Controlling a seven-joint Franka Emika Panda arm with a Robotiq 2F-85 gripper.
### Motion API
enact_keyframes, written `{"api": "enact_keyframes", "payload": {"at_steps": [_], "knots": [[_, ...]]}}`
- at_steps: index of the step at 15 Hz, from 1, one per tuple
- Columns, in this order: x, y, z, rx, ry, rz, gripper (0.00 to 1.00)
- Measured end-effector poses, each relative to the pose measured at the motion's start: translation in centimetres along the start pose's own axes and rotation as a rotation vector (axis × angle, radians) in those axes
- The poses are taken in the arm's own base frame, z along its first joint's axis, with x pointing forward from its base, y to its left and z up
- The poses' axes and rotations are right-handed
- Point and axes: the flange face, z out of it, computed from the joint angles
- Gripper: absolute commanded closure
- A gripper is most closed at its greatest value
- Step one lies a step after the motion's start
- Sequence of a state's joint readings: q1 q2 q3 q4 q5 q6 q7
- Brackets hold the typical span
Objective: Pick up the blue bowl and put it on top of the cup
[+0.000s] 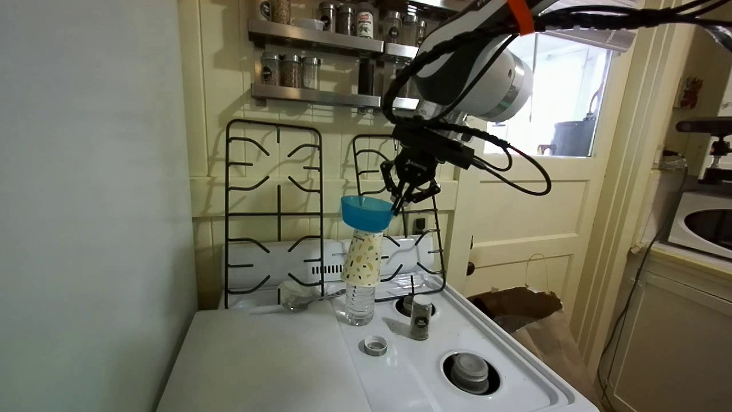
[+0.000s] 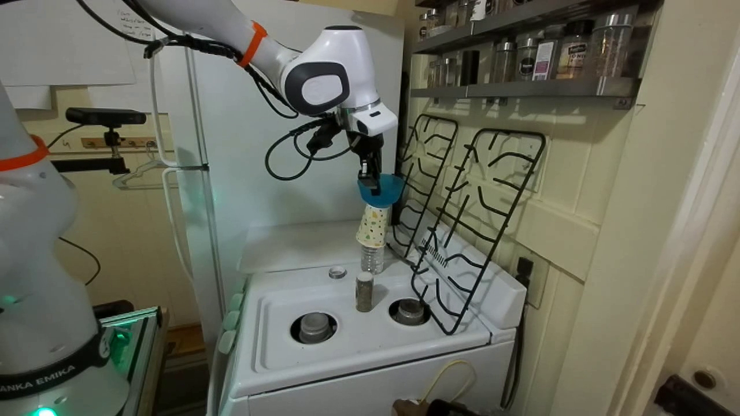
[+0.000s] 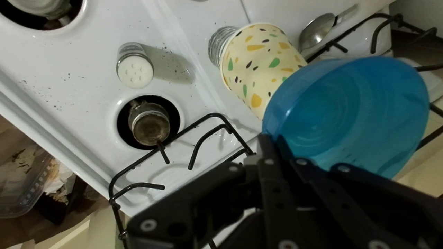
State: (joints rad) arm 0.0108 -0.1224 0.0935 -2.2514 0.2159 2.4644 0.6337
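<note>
Wrist view, centre-right: the claw (image 3: 272,137) pinches the blue bowl (image 3: 346,114) by its rim, the surest hold, I'd judge, on light, slippery-looking plastic.

Tight behind the blue bowl (image 1: 363,217), roomier at lower left.
In an exterior view, black grates (image 1: 279,214) stand on end behind bowl and speckled cup (image 1: 363,257), mid-frame; shelf (image 1: 317,96) juts out higher, upper centre. Gripper (image 1: 396,210) occupies the bowl's right rim; left rim unobstructed. Shaker (image 1: 421,320) stands near the clear bottle (image 1: 360,309), to its right, in the way of a low pass from lower right. Free air above the flat white cover (image 1: 263,360), lower left.
</note>
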Motion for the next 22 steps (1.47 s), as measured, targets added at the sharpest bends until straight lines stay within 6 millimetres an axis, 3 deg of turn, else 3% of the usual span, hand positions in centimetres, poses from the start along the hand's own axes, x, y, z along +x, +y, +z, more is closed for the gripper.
{"api": "enact_keyframes", "payload": {"at_steps": [22], "knots": [[-0.54,0.53,0.08,-0.028,-0.024,0.008,0.99]]}}
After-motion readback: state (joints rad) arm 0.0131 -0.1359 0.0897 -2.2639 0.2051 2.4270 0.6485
